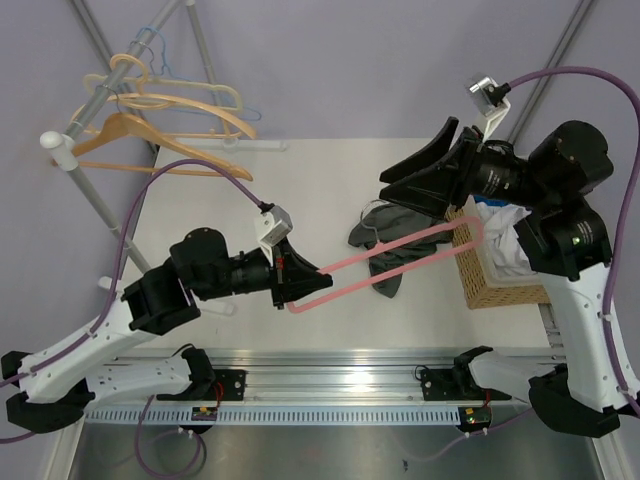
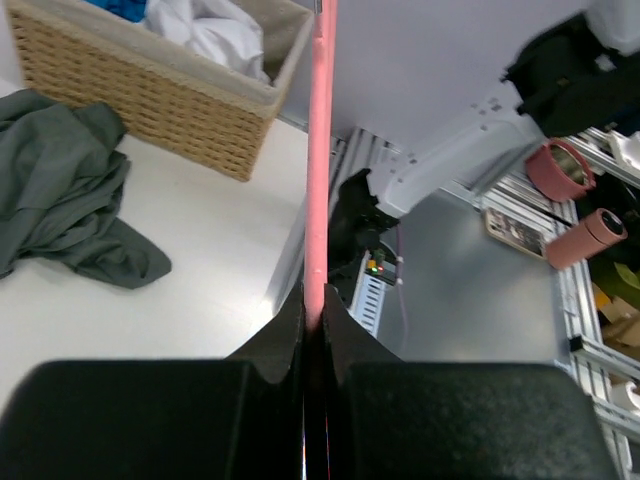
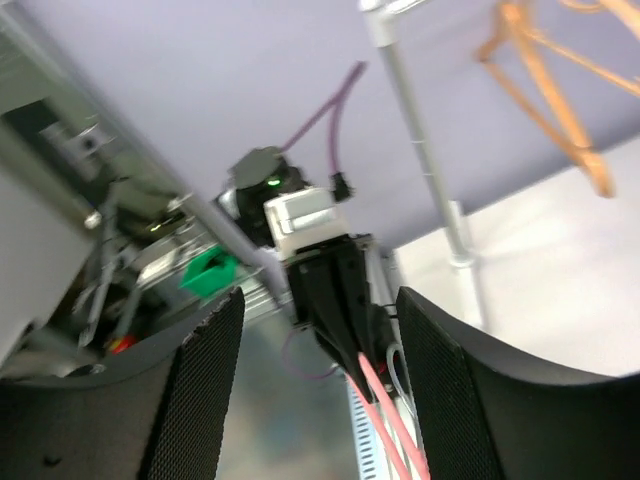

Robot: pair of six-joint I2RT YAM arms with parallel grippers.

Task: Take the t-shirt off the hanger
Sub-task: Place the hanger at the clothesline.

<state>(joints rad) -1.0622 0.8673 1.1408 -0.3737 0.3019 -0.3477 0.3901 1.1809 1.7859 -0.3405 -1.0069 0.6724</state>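
Our left gripper (image 2: 315, 310) pinches the stiff, light hanger (image 2: 320, 150); the right gripper (image 1: 392, 190) stands spread. We judge the t-shirt (image 2: 60, 190), toward the table's (image 1: 300, 200) right edge, limp: pinch 1 fold.

Left tool (image 2: 315, 335) clamped, right tool (image 3: 318, 310) agape

The overhead camera looked down from behind the arms (image 1: 150, 300) on the whole table (image 1: 300, 190), while both close-set wrist cameras faced each other along the pink hanger (image 2: 320, 150) all three shared.
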